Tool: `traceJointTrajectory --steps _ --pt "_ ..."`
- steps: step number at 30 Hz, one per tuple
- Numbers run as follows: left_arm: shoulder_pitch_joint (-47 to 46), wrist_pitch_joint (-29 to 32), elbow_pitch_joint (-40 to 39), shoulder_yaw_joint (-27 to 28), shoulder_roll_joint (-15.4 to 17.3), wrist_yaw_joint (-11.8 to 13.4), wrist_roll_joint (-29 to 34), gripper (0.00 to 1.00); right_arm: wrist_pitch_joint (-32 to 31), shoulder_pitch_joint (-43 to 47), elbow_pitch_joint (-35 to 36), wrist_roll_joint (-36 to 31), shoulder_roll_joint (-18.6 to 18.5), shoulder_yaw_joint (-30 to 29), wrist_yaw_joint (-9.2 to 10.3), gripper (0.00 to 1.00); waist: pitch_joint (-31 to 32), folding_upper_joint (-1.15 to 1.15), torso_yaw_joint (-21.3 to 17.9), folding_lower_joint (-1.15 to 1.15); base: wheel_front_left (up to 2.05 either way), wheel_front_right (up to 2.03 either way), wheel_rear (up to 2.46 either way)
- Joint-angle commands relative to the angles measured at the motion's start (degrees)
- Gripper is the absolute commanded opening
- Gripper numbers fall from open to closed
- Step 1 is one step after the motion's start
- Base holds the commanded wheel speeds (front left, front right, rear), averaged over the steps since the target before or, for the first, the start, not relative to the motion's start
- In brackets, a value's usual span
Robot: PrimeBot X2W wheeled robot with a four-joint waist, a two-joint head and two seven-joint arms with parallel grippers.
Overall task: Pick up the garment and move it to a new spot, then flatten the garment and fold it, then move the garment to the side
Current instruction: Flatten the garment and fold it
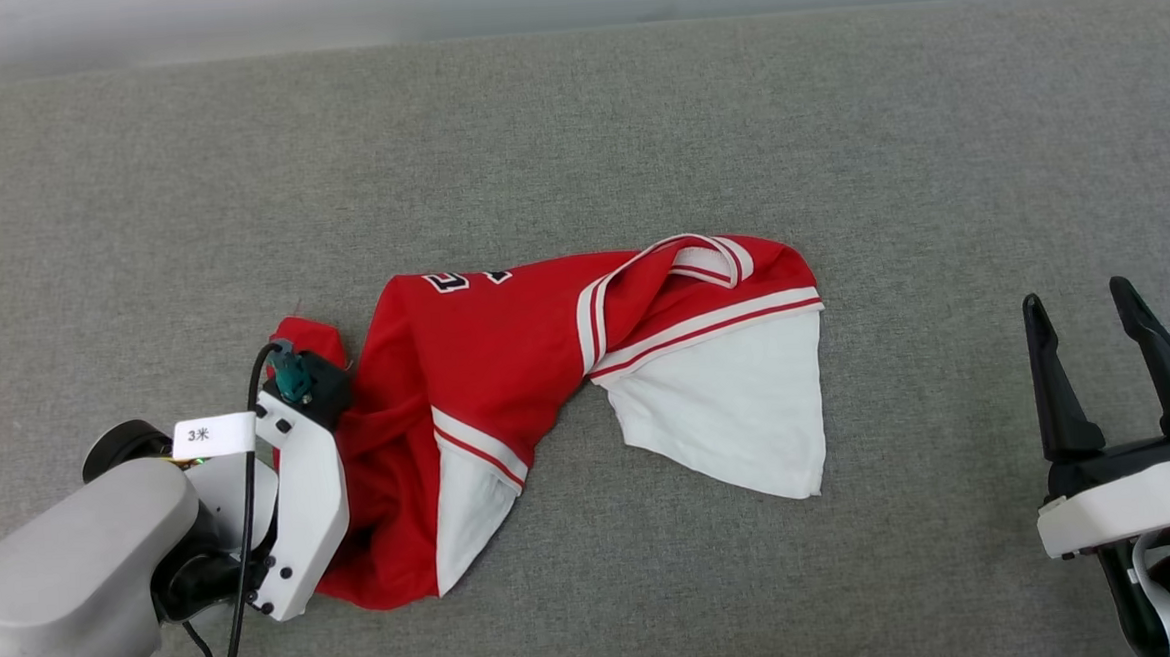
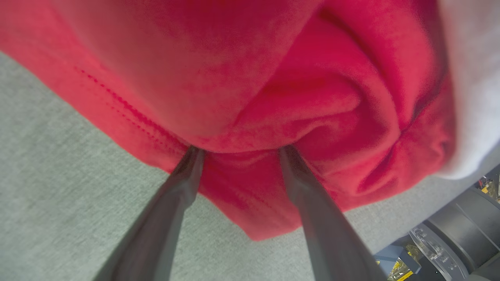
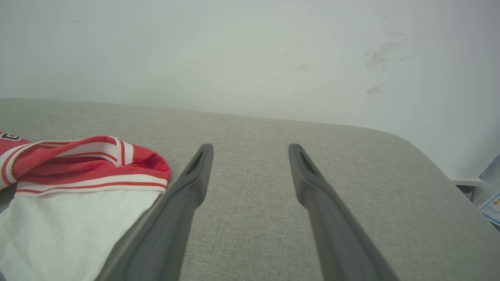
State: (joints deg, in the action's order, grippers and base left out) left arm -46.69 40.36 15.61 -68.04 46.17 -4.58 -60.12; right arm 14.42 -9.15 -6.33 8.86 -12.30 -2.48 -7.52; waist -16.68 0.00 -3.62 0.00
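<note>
Your left gripper (image 2: 241,153) has its two fingers spread wide, and the tips are poked into a soft red fold at the near left end of the garment (image 1: 506,343). Red cloth sits between the fingers, but they are not squeezing it, so nothing is held yet. In the head view, that arm's white wrist sits right on top of the bunched red part. The garment lies crumpled on the gray cushion (image 1: 574,119), not flat at all. Its long way runs from left to right. The red heap is on the left, the red body with a bit of the logo (image 1: 464,279) is in the middle, and the striped trim and a big white sleeve (image 1: 740,410) are on the right. Your right gripper (image 1: 1076,298) is far over on the right, also spread wide and holding nothing, well apart from the white sleeve. So the left arm is the close one. I think you should close the left fingers on that red fold to lift it; the right one would have to reach left to help.
</note>
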Motion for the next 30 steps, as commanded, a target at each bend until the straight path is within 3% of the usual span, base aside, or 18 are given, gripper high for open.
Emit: traceJointTrajectory --steps 1,2,8,12,22,30 --pt "3.41 -0.26 2.16 -2.53 -2.38 -0.35 0.31 0.59 0.27 -0.62 -0.24 -0.04 0.01 0.15 0.06 1.0 0.11 0.0 0.0 0.0 0.0 0.0 0.0" --pt "3.68 -0.6 2.62 -2.6 -2.87 -0.58 0.11 0.0 0.25 -0.59 -0.36 -0.05 0.0 0.14 0.06 1.0 0.24 0.0 0.07 0.0 0.0 0.0 0.0" --pt "1.34 -4.72 4.31 -1.64 -3.13 -1.75 1.88 0.0 0.38 0.51 -0.73 -0.07 -0.38 -0.23 0.06 1.0 2.07 0.0 1.24 0.0 0.0 0.0 0.0" --pt "-1.59 -8.56 2.12 0.45 -0.55 -1.64 3.97 0.0 0.43 1.33 -0.83 0.02 -0.42 -0.58 0.06 1.0 3.86 0.0 2.37 0.0 0.0 0.0 0.0" --pt "-5.48 -13.38 -12.39 6.65 8.79 4.12 6.5 0.0 0.51 3.19 -0.45 0.03 0.26 -1.27 0.06 1.0 5.73 0.0 4.0 0.0 0.0 0.0 0.0" --pt "-9.46 -13.14 -18.12 9.21 11.06 6.56 8.74 0.0 0.57 1.66 0.29 0.36 0.22 -1.2 0.06 1.0 3.85 0.0 3.19 0.0 0.0 0.0 0.0"
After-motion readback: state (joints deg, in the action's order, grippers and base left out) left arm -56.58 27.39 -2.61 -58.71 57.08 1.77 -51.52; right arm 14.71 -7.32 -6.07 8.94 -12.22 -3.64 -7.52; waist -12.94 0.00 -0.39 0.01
